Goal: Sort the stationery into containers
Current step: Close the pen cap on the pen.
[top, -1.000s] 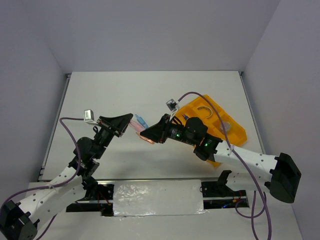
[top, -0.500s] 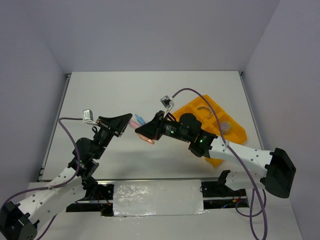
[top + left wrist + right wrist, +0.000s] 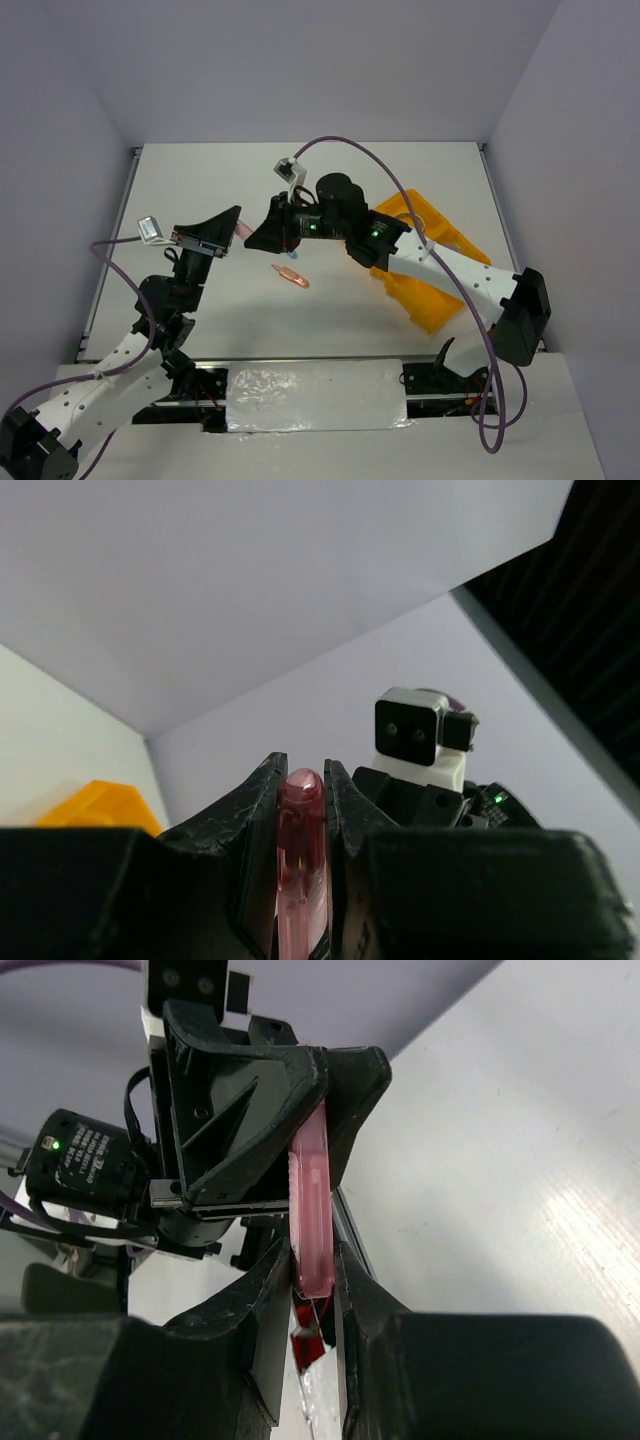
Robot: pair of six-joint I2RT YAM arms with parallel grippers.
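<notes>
On the left, the left gripper (image 3: 232,226) was raised above the table (image 3: 200,180) and clamped on a pink pen (image 3: 243,229). In the left wrist view the pen stood straight between the two fingers (image 3: 255,810), with its round end out in front of the tips. I judged that this much was left free on purpose, so that the other arm had a place to take hold.

That free end pointed to the right, into the right gripper (image 3: 256,235), which met it in the air, nose to nose with the left one. In the right wrist view its fingers (image 3: 265,1300) stood on both sides of the pen's end, very close. I could not tell if they were already pressing or only lying beside it. So the pen was off the table and bridged between the two arms. To me this was a handover: the tray is on the right side, and the right arm reaches it more easily.

A little nearer to me, a second, copper-coloured pen (image 3: 292,277) lay flat on the table, with nothing touching it.

Further right lay the orange tray (image 3: 440,300), partly under the right arm. What was inside its compartments I could not see from here.
</notes>
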